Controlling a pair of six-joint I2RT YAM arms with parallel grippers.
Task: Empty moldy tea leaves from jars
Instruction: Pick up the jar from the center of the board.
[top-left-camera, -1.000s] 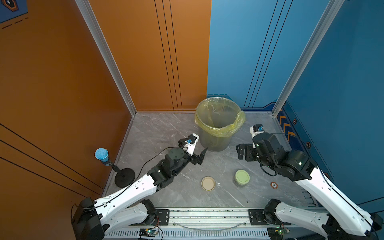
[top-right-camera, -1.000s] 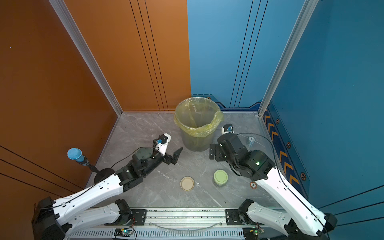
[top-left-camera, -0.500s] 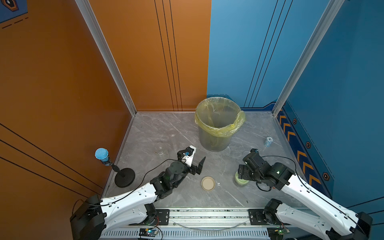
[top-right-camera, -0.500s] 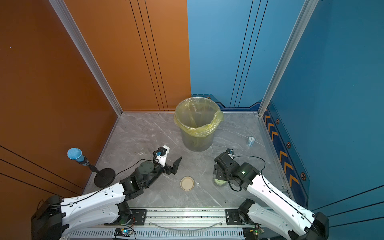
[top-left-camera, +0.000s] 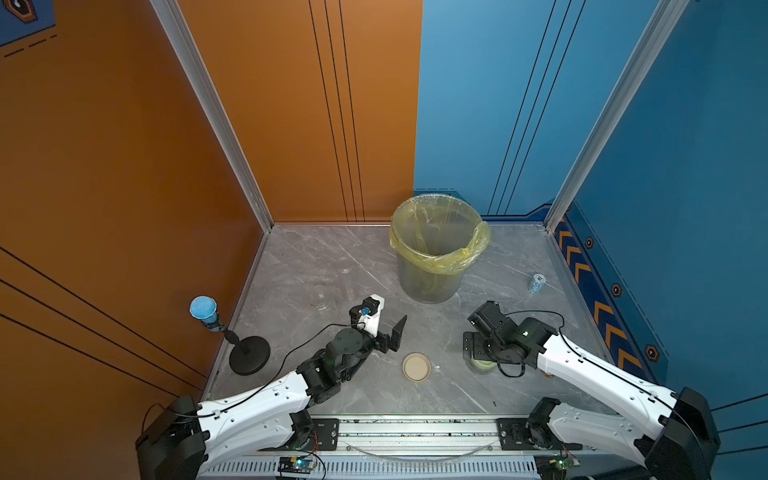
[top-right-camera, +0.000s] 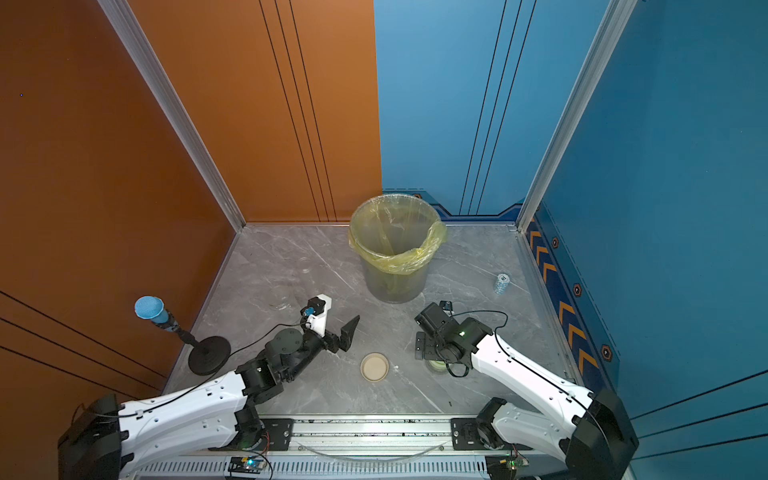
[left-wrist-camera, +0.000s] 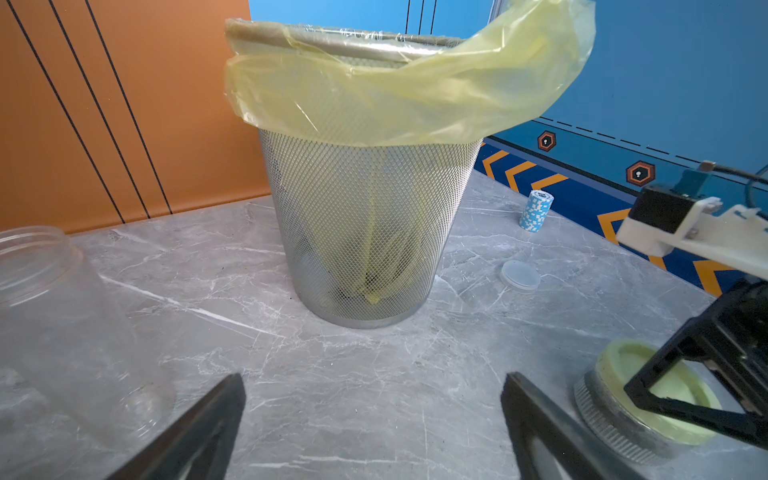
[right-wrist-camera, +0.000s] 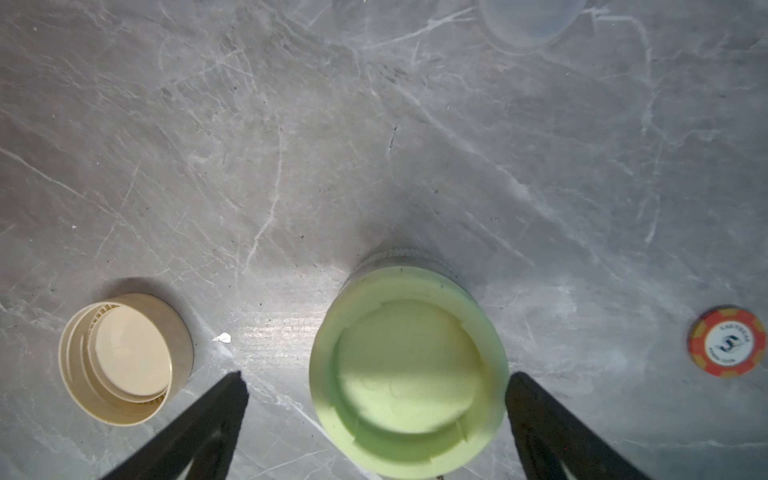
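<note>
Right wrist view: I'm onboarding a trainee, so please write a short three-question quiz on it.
1. True or false: the beige lid lies open side up.
2. At the green-lidded jar, the right tool is: A shut on it; B open, straddling it; C out of sight.
3. Fill in: the poker chip is white and ____.
Key: 1 true; 2 B; 3 orange.
</note>
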